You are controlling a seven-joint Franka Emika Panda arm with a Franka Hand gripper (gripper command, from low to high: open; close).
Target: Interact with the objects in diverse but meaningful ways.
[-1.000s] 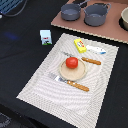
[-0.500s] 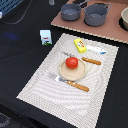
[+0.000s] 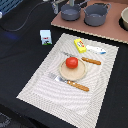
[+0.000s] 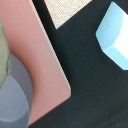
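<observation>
My gripper [image 3: 56, 6] shows only as a blurred dark shape at the top edge of the exterior view, just beside the nearer grey pot, and I cannot tell whether its fingers are apart or together; nothing is visibly held in it. Below me lies the dark surface [image 3: 22, 55] with a pale striped placemat [image 3: 45, 92] spread across it. At the middle of the mat sits a small round wooden plate [image 3: 73, 74], and the red tomato [image 3: 72, 62] rests on it. A wooden-handled fork [image 3: 70, 83] lies on the mat touching the plate's near edge, and a wooden-handled knife [image 3: 86, 59] lies along its far edge. Toward the far corner of the mat the yellow packet [image 3: 79, 45] lies flat, and the white tube [image 3: 95, 49] with its blue end lies just beside it, on the exterior view's right. The white carton [image 3: 45, 37] with green print stands upright off the mat, on the dark surface to the exterior view's left. Beyond the mat a pinkish board [image 3: 107, 32] carries two grey pots [image 3: 96, 14]. In my wrist view I see the board's rounded corner [image 4: 47, 75], a grey pot's curve [image 4: 15, 100], a corner of the placemat, and a blurred pale block [image 4: 114, 35] on the dark surface.
</observation>
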